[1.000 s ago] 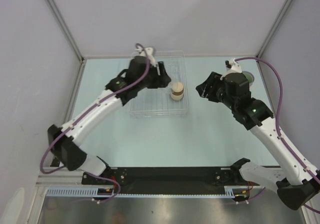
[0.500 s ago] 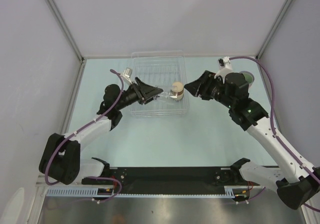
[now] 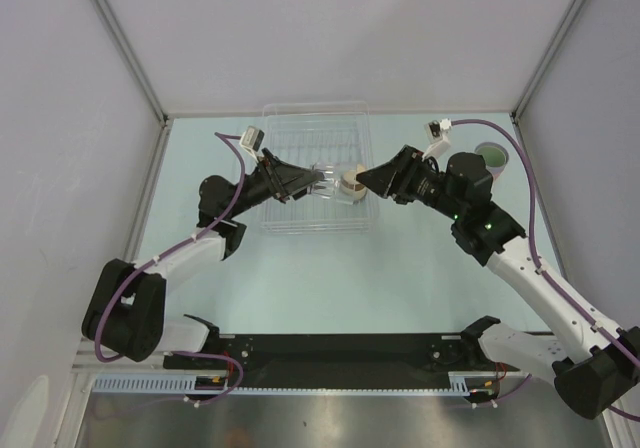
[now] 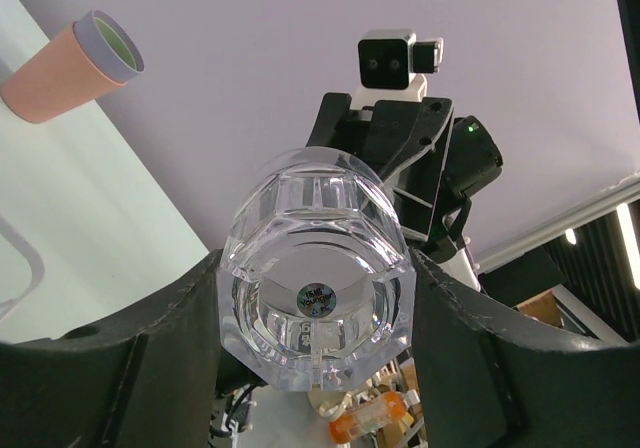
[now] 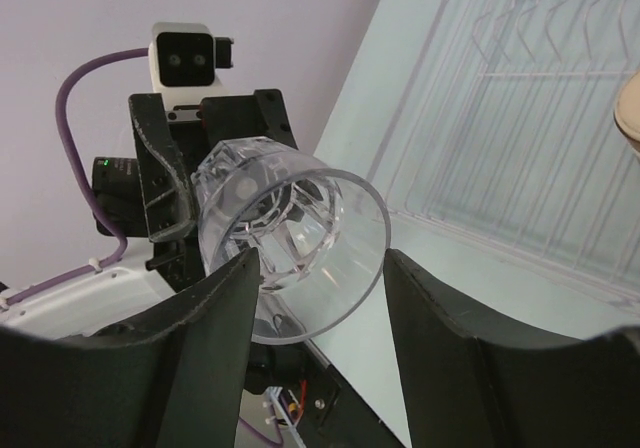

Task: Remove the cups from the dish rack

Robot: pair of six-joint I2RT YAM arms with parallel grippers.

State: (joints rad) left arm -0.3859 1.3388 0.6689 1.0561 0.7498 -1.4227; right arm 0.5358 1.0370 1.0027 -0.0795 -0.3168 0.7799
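A clear cup [image 4: 315,268] lies on its side at mid-frame of the overhead view, in the air above the dish rack [image 3: 300,220], its base pinched by the left gripper [image 4: 315,318], whose jaws are drawn in tight on the faceted foot; its open mouth points right, toward the right gripper [image 5: 320,278], whose jaws stand apart on either side of the rim and hold nothing. The tumbler looks light, rigid and thin-walled, and its glossy plastic is probably slippery; a firm hold around the wider wall just behind the rim would likely suit best, since a squeeze on the lip itself could flex it or let it pop free. A tan cork-like top [image 3: 350,180] sits in the rack just beside the mouth; a salmon-pink cup [image 4: 55,76], with lavender and pale green rims nested inside it, rests on the table at the left wrist view's upper left.
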